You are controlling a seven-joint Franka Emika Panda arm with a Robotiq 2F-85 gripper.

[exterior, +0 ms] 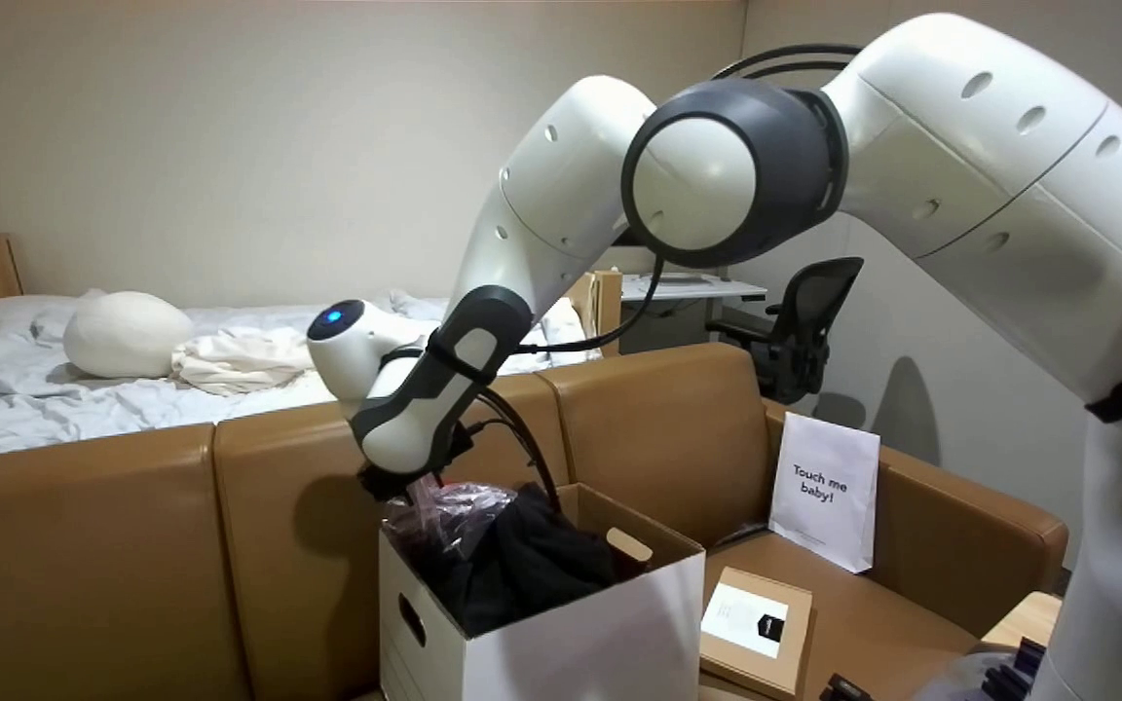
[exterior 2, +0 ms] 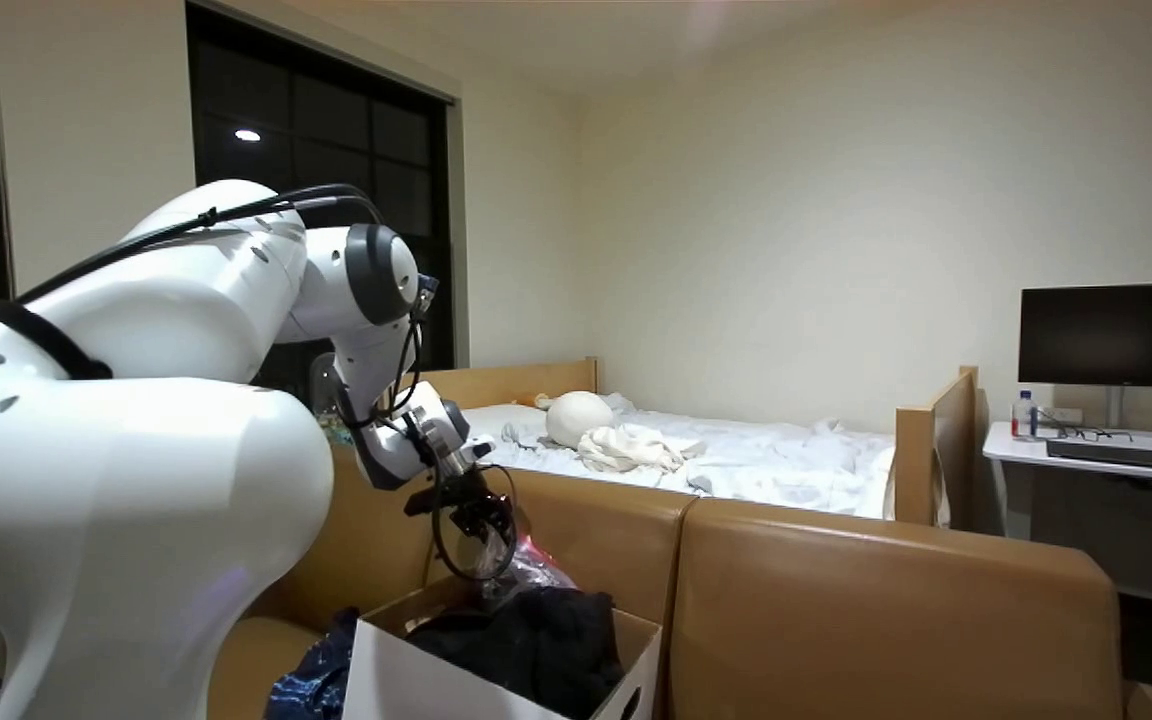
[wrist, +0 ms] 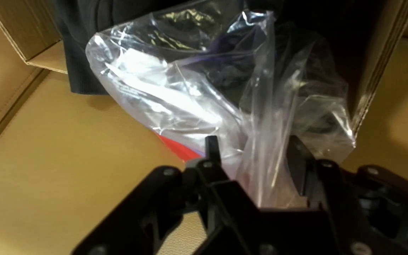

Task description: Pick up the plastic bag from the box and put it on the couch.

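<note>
One clear plastic bag [wrist: 207, 102] lies crumpled on one heap of black cloth [exterior: 532, 570] at the top of one open white box [exterior: 580, 638], overlapping a rim in my wrist view. My jaws stand apart on either side of the bag's bunched folds; I see no firm pinch. I expect it to be light, limp and slippery, a film that tears easily, so I'd take hold of the thick gathered pleats rather than a single layer. I count one couch [exterior: 663, 428], carrying on its seat one flat carton [exterior: 756, 623] and one white paper bag [exterior: 826, 487] lettered "Touch me baby!"
</note>
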